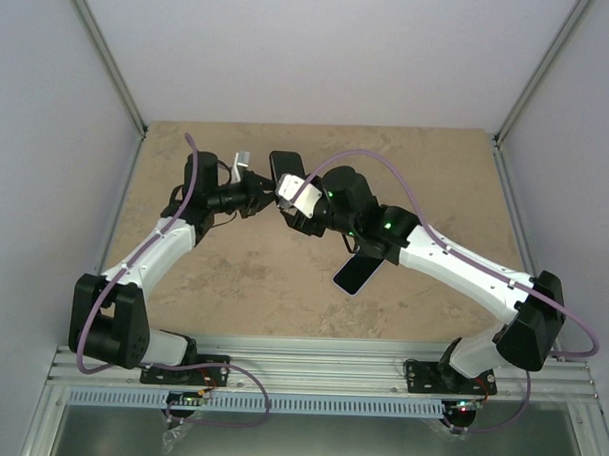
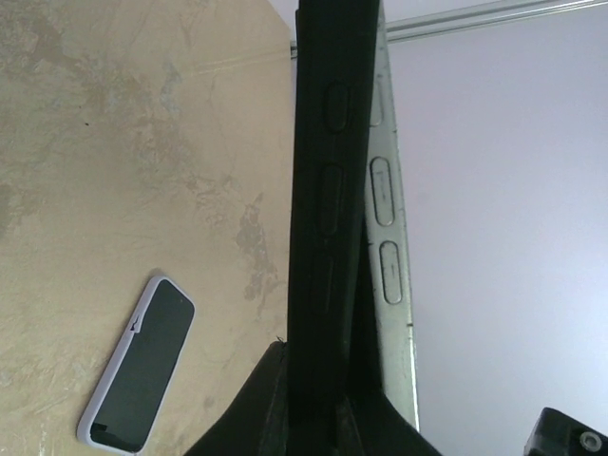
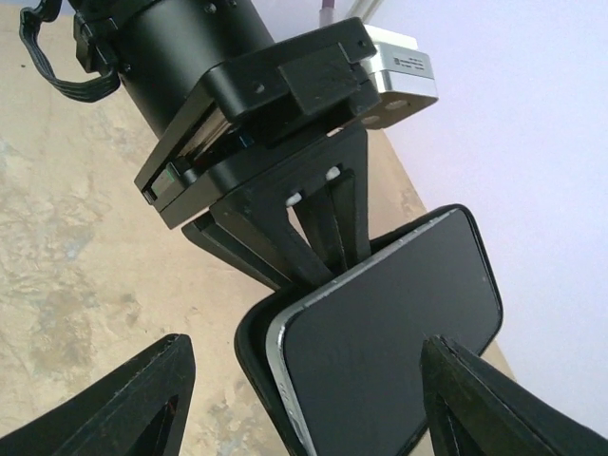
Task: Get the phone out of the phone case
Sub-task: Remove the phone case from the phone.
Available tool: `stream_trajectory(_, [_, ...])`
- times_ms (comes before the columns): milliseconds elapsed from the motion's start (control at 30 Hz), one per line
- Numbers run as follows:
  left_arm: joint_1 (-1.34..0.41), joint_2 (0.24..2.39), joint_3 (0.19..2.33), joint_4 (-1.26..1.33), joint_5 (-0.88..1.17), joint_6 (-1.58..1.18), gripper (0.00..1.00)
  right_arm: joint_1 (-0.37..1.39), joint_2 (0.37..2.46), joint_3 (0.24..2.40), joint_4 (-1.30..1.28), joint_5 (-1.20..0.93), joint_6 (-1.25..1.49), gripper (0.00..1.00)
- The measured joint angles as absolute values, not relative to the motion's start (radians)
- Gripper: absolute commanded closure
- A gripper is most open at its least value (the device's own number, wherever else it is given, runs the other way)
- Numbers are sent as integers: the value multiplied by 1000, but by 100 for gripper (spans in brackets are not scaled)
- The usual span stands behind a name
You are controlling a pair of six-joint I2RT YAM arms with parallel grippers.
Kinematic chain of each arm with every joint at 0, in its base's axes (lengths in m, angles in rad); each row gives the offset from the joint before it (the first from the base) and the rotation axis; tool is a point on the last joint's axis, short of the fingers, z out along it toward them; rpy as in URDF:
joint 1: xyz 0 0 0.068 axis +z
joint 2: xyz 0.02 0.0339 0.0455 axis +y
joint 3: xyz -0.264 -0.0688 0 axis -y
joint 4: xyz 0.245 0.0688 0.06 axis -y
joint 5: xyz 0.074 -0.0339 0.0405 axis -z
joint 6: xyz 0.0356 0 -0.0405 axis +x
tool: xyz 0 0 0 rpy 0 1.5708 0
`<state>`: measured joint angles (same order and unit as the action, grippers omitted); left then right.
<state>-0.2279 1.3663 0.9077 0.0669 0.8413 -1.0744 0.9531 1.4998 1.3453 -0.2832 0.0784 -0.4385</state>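
Note:
A dark-screened phone (image 3: 389, 323) with a silver frame sits partly lifted out of a black phone case (image 3: 249, 356); one corner and a long edge stand clear of the case rim. My left gripper (image 2: 328, 380) is shut on the case and holds it edge-up above the table. In the left wrist view a gap shows between the black case (image 2: 328, 190) and the silver phone edge (image 2: 385, 209). My right gripper (image 3: 304, 399) is open, its fingers (image 3: 123, 404) astride the phone's lower end. In the top view both grippers meet at the case (image 1: 285, 169) at mid-table.
A second phone in a white case (image 1: 355, 275) lies screen-up on the tan table (image 1: 232, 286), under the right forearm; it also shows in the left wrist view (image 2: 138, 375). Grey walls and metal frame posts (image 1: 110, 66) enclose the table.

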Motion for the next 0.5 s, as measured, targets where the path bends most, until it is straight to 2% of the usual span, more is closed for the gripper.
stream_trajectory(400, [-226, 1366, 889, 107, 850, -1124, 100, 993, 1544, 1345, -213, 229, -521, 47])
stream_trajectory(500, [-226, 1366, 884, 115, 851, -1135, 100, 1002, 1545, 1339, -178, 272, -546, 48])
